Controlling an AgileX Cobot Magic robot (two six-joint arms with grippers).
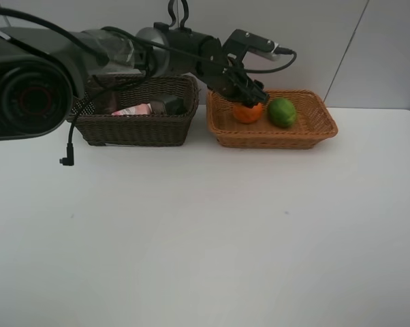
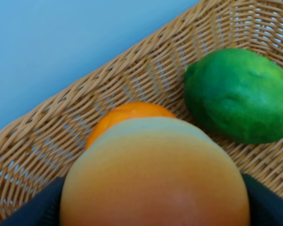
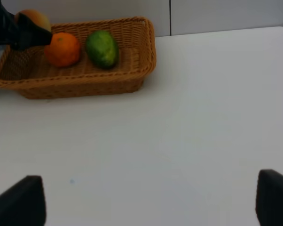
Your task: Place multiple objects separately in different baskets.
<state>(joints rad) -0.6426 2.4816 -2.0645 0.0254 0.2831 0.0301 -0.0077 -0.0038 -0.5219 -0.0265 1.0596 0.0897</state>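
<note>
Over tan basket (image 1: 273, 133) | left gripper (image 2: 153, 207) pinching bun (image 2: 155, 174) (hidden overhead) | right gripper (image 3: 151, 197) spread

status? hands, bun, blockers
Left hand holds the bun over the tan basket. Right hand open, empty. Orange sits directly below the bun.

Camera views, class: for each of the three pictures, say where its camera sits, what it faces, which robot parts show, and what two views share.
Exterior high: mounted high, facing the table, the dark basket, the tan basket and the left arm.
Left wrist: on the left arm above the tan basket, close on the bun held in the left tool.
Right wrist: high over the table; right tool tips show, open.
Shared: orange and green fruit appear in all three.
</note>
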